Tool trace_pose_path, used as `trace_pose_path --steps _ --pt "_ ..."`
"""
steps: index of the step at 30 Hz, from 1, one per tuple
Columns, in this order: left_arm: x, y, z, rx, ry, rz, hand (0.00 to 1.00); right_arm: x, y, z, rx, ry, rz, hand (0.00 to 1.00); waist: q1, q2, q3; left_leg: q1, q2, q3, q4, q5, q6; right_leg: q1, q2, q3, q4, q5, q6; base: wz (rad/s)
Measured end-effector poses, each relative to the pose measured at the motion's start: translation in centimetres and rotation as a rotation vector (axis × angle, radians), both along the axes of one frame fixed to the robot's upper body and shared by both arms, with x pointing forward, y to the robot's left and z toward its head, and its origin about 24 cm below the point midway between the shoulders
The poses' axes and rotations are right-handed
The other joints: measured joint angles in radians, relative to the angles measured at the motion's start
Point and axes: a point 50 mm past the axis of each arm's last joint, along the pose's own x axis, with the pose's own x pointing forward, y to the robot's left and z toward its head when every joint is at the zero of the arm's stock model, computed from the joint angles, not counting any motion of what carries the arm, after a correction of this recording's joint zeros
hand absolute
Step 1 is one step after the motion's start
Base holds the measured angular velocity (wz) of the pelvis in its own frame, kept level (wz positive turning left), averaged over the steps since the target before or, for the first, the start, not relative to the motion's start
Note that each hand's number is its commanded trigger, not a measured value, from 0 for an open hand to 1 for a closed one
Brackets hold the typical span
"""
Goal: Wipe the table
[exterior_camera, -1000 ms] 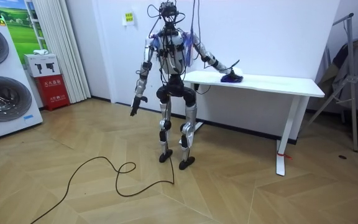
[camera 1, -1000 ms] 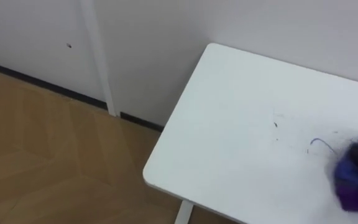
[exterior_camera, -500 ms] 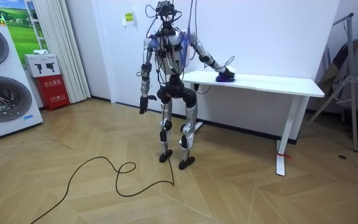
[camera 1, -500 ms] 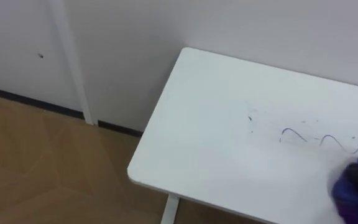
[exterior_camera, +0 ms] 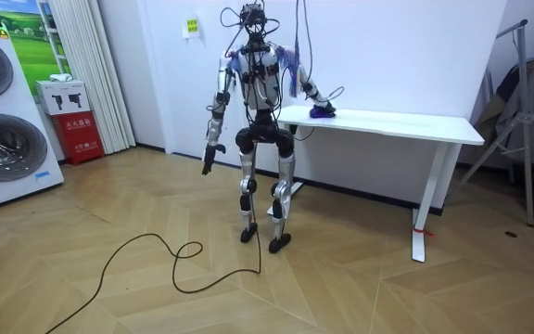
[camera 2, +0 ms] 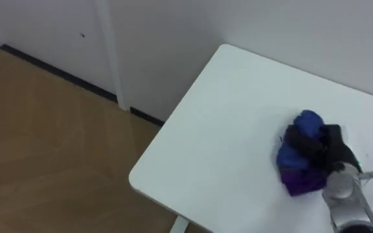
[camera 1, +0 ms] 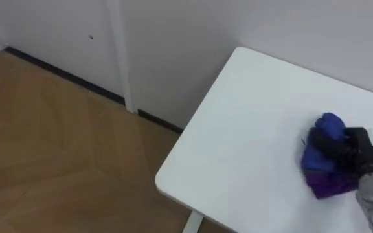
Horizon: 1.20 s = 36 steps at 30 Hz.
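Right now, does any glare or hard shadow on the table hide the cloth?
Left eye view: no glare on the table; the cloth in the right hand shows plainly. Room view: even light, soft shade under the table.

My right hand (camera 1: 358, 149) rests curled on the cloth (camera 1: 321, 162), on the worktop (camera 1: 251, 123) near its left end; wall (camera 1: 173, 39) behind, floor (camera 1: 57, 149) to the left.

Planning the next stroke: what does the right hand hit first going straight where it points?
Way looks free: right hand, on the cloth, faces bare table up to its end edge, probably.
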Motion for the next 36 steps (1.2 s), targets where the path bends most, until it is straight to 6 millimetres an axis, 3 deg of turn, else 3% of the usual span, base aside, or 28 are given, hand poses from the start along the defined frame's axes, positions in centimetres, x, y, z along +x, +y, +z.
trace_pose_path --steps 3,5,9,12,13,14,15,16,17,18,20,21,23,25,26,28,30,33,36 --pt "0.4 0.5 0.2 0.019 -0.021 0.021 0.0 -4.2 -3.5 0.1 -0.013 0.042 -0.162 1.0 -0.028 0.006 -0.0037 -0.005 0.001 0.006 0.011 -0.011 0.012 -0.001 0.001 -0.005 0.0 0.001 0.001 -0.11" --pt "0.7 0.7 0.3 0.038 -0.033 0.018 0.0 -5.2 -4.3 0.3 -0.031 0.056 -0.208 1.0 -0.03 0.013 -0.0048 -0.017 0.002 0.018 0.013 -0.016 0.012 -0.009 0.001 -0.006 -0.002 -0.001 0.004 -0.27" --pt "3.2 0.3 0.0 0.028 -0.077 -0.024 0.0 -4.0 -4.1 0.8 -0.085 0.037 -0.193 1.0 -0.04 0.028 -0.0029 -0.044 0.006 0.037 0.037 -0.018 0.011 -0.031 0.003 0.007 -0.001 -0.002 0.008 -0.26" --pt "5.8 -1.3 -0.7 -0.016 -0.112 -0.096 0.0 0.4 -2.4 2.1 -0.154 0.024 -0.111 1.0 0.002 0.073 0.0013 -0.079 0.032 0.092 0.062 -0.02 0.001 -0.079 0.014 0.041 0.014 0.01 -0.009 -0.64" --pt "6.2 -1.9 -1.0 -0.034 -0.106 -0.124 0.0 3.2 -0.9 2.8 -0.167 0.009 -0.046 1.0 0.019 0.091 0.0004 -0.09 0.041 0.109 0.062 -0.015 -0.003 -0.106 0.022 0.067 0.022 0.019 -0.019 -0.85" --pt "6.2 -2.2 -1.2 -0.048 -0.099 -0.13 0.0 6.1 1.5 3.5 -0.161 -0.025 0.047 1.0 0.043 0.103 0.0014 -0.102 0.045 0.111 0.06 -0.01 -0.007 -0.136 0.027 0.074 0.03 0.026 -0.027 -0.85" --pt "6.2 -2.3 -1.2 -0.051 -0.1 -0.127 0.0 7.5 2.7 4.1 -0.159 -0.046 0.099 1.0 0.054 0.108 0.0011 -0.111 0.044 0.113 0.061 -0.007 -0.01 -0.153 0.029 0.083 0.035 0.026 -0.03 -0.67" --pt "6.2 -2.3 -1.2 -0.056 -0.104 -0.111 0.0 10.4 5.8 5.1 -0.157 -0.082 0.225 1.0 0.07 0.111 0.0051 -0.125 0.049 0.111 0.059 0.001 -0.016 -0.182 0.033 0.097 0.039 0.019 -0.036 -0.25" --pt "6.5 -2.3 -1.2 -0.062 -0.107 -0.11 0.0 12.5 8.5 6.1 -0.17 -0.109 0.347 1.0 0.081 0.114 0.0176 -0.128 0.053 0.106 0.049 0.015 -0.024 -0.2 0.038 0.092 0.039 0.019 -0.042 0.0" --pt "6.9 -2.5 -1.2 -0.07 -0.114 -0.119 0.0 13.7 10.0 7.0 -0.171 -0.137 0.426 1.0 0.108 0.119 0.0261 -0.134 0.054 0.105 0.034 0.031 -0.025 -0.21 0.039 0.085 0.039 0.018 -0.05 0.27" --pt "6.7 -2.6 -1.2 -0.075 -0.109 -0.126 0.0 14.5 10.6 7.8 -0.178 -0.153 0.481 1.0 0.134 0.121 0.025 -0.142 0.051 0.075 -0.001 0.064 -0.029 -0.222 0.033 0.063 0.04 0.019 -0.062 0.59" --pt "6.0 -2.5 -1.2 -0.073 -0.094 -0.118 0.0 14.6 10.6 8.0 -0.175 -0.156 0.483 1.0 0.147 0.115 0.0256 -0.141 0.037 0.058 -0.021 0.078 -0.034 -0.225 0.026 0.047 0.049 0.01 -0.065 0.62" --pt "4.0 -2.5 -1.2 -0.075 -0.048 -0.093 0.0 14.2 10.1 7.6 -0.168 -0.149 0.47 1.0 0.143 0.103 0.0279 -0.133 0.036 0.05 -0.025 0.08 -0.035 -0.211 0.018 0.02 0.054 -0.005 -0.063 0.4" --pt "2.3 -2.4 -1.1 -0.071 -0.008 -0.076 0.0 13.1 9.1 6.7 -0.174 -0.13 0.468 1.0 0.119 0.088 0.0221 -0.122 0.028 0.049 -0.024 0.08 -0.035 -0.181 0.01 -0.01 0.045 -0.019 -0.056 0.58" --pt "1.8 -2.2 -1.0 -0.064 0.0 -0.066 0.0 11.9 8.3 5.7 -0.163 -0.115 0.453 1.0 0.088 0.072 0.0208 -0.117 0.022 0.049 -0.024 0.08 -0.035 -0.156 0.007 -0.039 0.031 -0.026 -0.05 0.72" --pt "1.8 -1.8 -0.9 -0.053 -0.007 -0.051 0.0 10.1 7.0 4.4 -0.137 -0.103 0.393 1.0 0.07 0.045 0.0223 -0.104 0.017 0.053 -0.025 0.08 -0.035 -0.125 0.006 -0.054 0.01 -0.03 -0.044 0.41" --pt "2.1 -1.5 -0.7 -0.04 -0.031 -0.038 0.0 7.4 5.3 2.7 -0.106 -0.073 0.307 1.0 0.037 0.012 0.0103 -0.091 0.008 0.055 -0.023 0.075 -0.029 -0.097 0.005 -0.062 -0.008 -0.031 -0.036 0.18" --pt "3.6 -1.0 -0.5 -0.024 -0.093 -0.045 0.0 3.5 1.5 1.7 -0.105 -0.033 0.146 1.0 0.002 0.011 0.0006 -0.077 0.004 0.056 -0.018 0.051 -0.01 -0.075 0.004 -0.068 -0.015 -0.034 -0.023 0.12" --pt "4.2 -0.5 -0.2 0.004 -0.115 -0.055 0.0 1.1 -0.8 1.5 -0.114 0.001 0.049 1.0 -0.01 0.015 -0.0017 -0.068 0.005 0.071 -0.017 0.041 -0.002 -0.073 0.003 -0.047 -0.014 -0.028 -0.016 -0.21"
